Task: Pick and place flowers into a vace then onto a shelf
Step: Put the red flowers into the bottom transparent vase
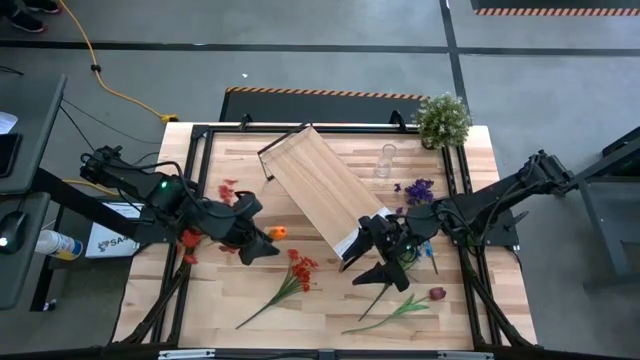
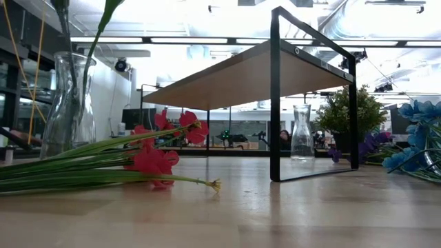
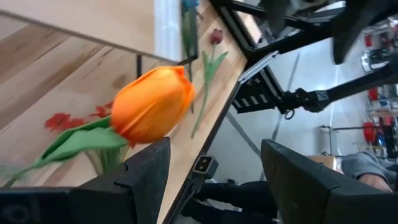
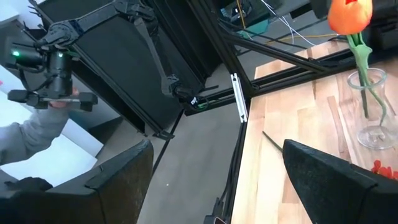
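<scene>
So far only the orange tulip (image 4: 350, 15) stands in a glass vase (image 4: 371, 118), right in front of the left tool (image 1: 262, 236), whose fingers are spread and grip nothing. Red flowers (image 1: 300, 268), a dark red one (image 1: 436, 294) and the purple (image 1: 418, 189) and blue ones (image 2: 413, 138) still lie on the tabletop (image 1: 330, 300). Over by the blue blooms, the right tool (image 1: 385, 262) is spread and empty too. A second vase (image 1: 385, 160) waits beside the shelf (image 1: 320, 185), which carries nothing yet, so I'd say most of the work remains.
</scene>
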`<action>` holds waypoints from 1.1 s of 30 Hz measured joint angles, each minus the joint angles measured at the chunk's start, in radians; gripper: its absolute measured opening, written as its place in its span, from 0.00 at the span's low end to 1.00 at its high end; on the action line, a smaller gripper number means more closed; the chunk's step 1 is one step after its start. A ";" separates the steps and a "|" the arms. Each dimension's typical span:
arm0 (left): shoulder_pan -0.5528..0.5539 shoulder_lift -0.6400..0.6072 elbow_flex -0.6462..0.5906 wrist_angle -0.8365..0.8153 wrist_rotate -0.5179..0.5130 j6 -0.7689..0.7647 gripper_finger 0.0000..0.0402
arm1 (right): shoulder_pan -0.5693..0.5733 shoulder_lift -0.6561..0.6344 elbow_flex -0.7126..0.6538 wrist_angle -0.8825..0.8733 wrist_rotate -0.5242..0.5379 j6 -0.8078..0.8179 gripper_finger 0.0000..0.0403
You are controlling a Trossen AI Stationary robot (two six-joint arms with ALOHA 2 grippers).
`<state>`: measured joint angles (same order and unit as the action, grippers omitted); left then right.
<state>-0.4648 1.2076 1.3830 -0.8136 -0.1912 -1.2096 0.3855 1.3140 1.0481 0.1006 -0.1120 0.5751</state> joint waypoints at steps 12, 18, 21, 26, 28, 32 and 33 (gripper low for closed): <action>0.000 0.023 0.000 -0.055 -0.029 0.009 0.70 | 0.000 0.000 0.000 0.040 0.000 0.000 0.85; 0.000 0.044 -0.001 -0.073 -0.031 0.014 0.70 | 0.000 0.000 0.000 0.040 0.001 0.000 0.85; 0.000 0.061 0.000 -0.071 -0.033 0.017 0.70 | 0.000 0.000 0.000 0.040 0.001 0.000 0.85; 0.000 0.086 0.000 -0.081 -0.029 0.017 0.70 | 0.000 0.000 0.000 0.040 0.008 0.000 0.85; 0.000 0.092 -0.001 -0.087 -0.025 0.017 0.70 | 0.000 0.000 0.000 0.040 0.008 0.000 0.85; 0.000 0.106 -0.002 -0.093 -0.021 0.018 0.70 | 0.000 0.000 0.000 0.040 0.008 0.000 0.85; 0.000 0.109 -0.002 -0.090 -0.021 0.018 0.70 | 0.000 0.000 0.000 0.040 0.008 0.000 0.85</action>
<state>-0.4647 1.3161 1.3813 -0.9038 -0.2123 -1.1912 0.3855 1.3140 1.0481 0.1407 -0.1040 0.5751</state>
